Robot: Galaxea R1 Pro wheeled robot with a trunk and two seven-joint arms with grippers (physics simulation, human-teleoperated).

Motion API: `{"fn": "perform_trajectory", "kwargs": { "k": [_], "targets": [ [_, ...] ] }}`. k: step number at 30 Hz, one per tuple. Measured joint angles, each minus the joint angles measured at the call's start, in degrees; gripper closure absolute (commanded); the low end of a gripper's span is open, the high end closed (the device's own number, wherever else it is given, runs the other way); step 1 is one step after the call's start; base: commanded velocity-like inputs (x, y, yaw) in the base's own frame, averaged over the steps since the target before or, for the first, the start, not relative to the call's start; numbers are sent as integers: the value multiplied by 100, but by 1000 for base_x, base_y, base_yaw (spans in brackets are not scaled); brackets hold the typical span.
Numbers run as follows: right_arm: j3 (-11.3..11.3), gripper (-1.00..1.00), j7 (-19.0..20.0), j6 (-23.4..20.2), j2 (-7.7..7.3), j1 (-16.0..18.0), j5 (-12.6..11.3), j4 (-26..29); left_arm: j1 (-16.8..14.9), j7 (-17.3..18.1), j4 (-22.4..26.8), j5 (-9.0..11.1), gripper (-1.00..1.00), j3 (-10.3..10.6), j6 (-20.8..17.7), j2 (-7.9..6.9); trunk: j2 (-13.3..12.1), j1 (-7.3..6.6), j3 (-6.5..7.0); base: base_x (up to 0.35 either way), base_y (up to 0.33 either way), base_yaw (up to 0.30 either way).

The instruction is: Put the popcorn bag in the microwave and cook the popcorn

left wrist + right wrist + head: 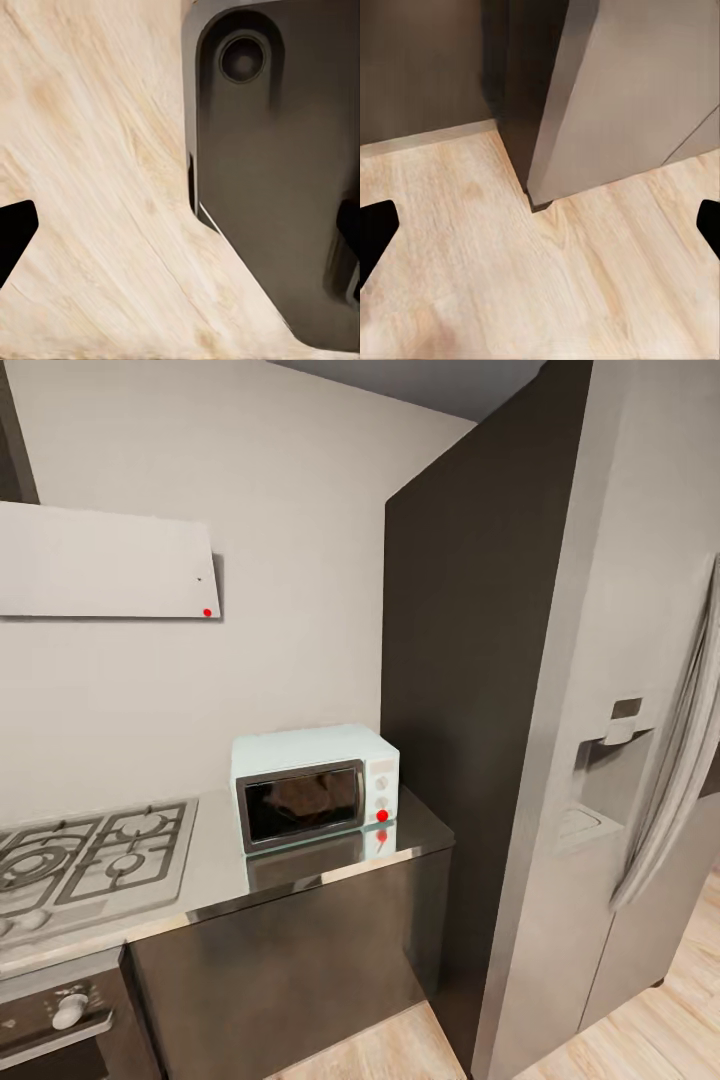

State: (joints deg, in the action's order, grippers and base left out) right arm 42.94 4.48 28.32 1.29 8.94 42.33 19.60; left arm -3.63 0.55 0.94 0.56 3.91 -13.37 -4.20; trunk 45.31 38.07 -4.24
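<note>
Between the two dark fingertips of the left gripper (180, 232), spread wide apart and empty, lies pale wooden floor (90, 187) and a dark grey part of the robot's own base (277, 187) with a round fitting in it. Those of the right gripper (540, 232) are likewise spread wide and hold nothing; below them is the same wooden floor, where the bottom corner of a tall grey fridge (622, 97) meets a dark cabinet (420, 67). Further out, from the head camera, the mint-blue microwave (315, 785) stands with its dark glass door closed on the grey steel countertop (300, 870), close to its right end. A steel gas hob (95, 855) sits to its left and the fridge stands to its right.
</note>
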Motion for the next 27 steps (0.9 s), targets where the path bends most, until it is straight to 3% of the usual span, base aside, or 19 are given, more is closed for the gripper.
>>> {"fn": "perform_trajectory", "kwargs": {
  "k": [1,2,4,6,13,19,24,27],
  "targets": [
    [-138,-100,12,20,90,24,5,22,56,0,0,0,-100,-1,-6,-1,0,0,0,0,0,111],
    [-413,-100,13,35,154,40,7,35,93,0,1,0,-100,-4,-10,-6,0,0,2,0,0,158],
    [-776,-100,-2,44,185,48,2,41,111,0,1,0,-100,-6,-11,-6,0,0,6,0,0,229],
    [-962,-100,-9,47,196,51,-1,44,117,0,1,0,-100,-2,-10,-2,0,0,8,0,0,263],
    [-1027,-100,-11,68,200,52,-2,49,120,0,1,0,-100,1,57,-1,0,0,8,0,0,274],
    [-1020,-100,-12,354,200,52,-10,68,120,0,1,0,-100,0,67,0,0,0,8,0,0,279],
    [-1021,-100,14,320,209,51,-56,1086,120,0,1,0,-100,1,68,10,0,0,9,0,0,289],
    [-1104,-100,21,72,262,56,-75,1858,120,3,1,-2,-100,1,68,19,0,0,9,0,0,290]
  ]
}}
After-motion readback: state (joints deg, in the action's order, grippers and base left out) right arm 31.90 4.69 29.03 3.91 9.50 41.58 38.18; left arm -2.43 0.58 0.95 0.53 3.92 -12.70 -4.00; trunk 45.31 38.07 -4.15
